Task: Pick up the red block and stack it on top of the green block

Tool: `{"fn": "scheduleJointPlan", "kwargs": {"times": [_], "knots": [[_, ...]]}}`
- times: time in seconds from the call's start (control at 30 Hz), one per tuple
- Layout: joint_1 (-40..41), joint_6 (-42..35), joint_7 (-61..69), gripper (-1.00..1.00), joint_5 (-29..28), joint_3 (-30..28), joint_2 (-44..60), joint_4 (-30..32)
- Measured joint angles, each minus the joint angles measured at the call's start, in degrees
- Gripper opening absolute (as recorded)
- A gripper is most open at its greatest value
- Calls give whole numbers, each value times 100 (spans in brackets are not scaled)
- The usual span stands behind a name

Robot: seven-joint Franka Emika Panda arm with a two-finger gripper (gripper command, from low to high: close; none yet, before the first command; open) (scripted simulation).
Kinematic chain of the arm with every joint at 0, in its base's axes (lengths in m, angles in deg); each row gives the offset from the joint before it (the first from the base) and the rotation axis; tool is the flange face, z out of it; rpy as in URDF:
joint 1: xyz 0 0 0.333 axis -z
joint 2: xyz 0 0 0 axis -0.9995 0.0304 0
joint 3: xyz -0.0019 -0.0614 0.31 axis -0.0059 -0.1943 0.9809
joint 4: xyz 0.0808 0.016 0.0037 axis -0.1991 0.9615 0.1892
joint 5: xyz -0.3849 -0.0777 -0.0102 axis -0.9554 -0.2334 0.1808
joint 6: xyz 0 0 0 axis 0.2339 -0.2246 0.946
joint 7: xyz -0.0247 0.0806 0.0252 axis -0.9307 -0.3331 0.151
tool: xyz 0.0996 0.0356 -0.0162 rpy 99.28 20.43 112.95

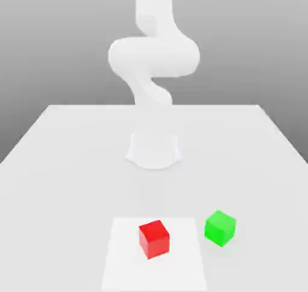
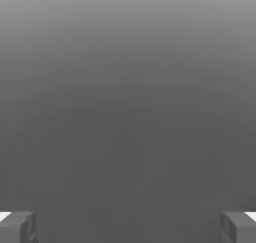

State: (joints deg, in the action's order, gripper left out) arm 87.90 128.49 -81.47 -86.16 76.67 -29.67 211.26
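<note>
Red block (image 1: 154, 238) sits on the table (image 1: 60, 164) near the front edge, on a paler square patch (image 1: 120, 267), with the green block (image 1: 220, 228) just beside it at about two o'clock, not touching. We see the arm (image 1: 153, 56) raised well behind them at twelve o'clock. Our gripper (image 2: 128, 227) is spread wide, holding nothing; its fingertips (image 2: 17, 226) stand far apart. We judge the cube rigid and light (flat faces, crisp edges), so we would pinch two opposite side faces, squarely, around mid-height.
</note>
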Motion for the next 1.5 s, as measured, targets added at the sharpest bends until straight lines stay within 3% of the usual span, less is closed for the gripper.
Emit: {"fn": "scheduleJointPlan", "kwargs": {"times": [0.37,0.63,0.87,0.9,1.13,1.33,1.5], "knots": [[-192,1335,1034,0,-265,-231,2351,1242],[-290,2289,2108,0,21,-318,4010,2127],[-205,3453,2466,0,327,-170,5461,2095],[-188,3553,2478,-100,340,-150,5579,2079],[-175,3535,2467,-100,327,-139,5563,2081],[-177,2591,2332,-100,139,-180,4455,2244],[-568,2277,2491,-100,28,93,4041,2344]]}}
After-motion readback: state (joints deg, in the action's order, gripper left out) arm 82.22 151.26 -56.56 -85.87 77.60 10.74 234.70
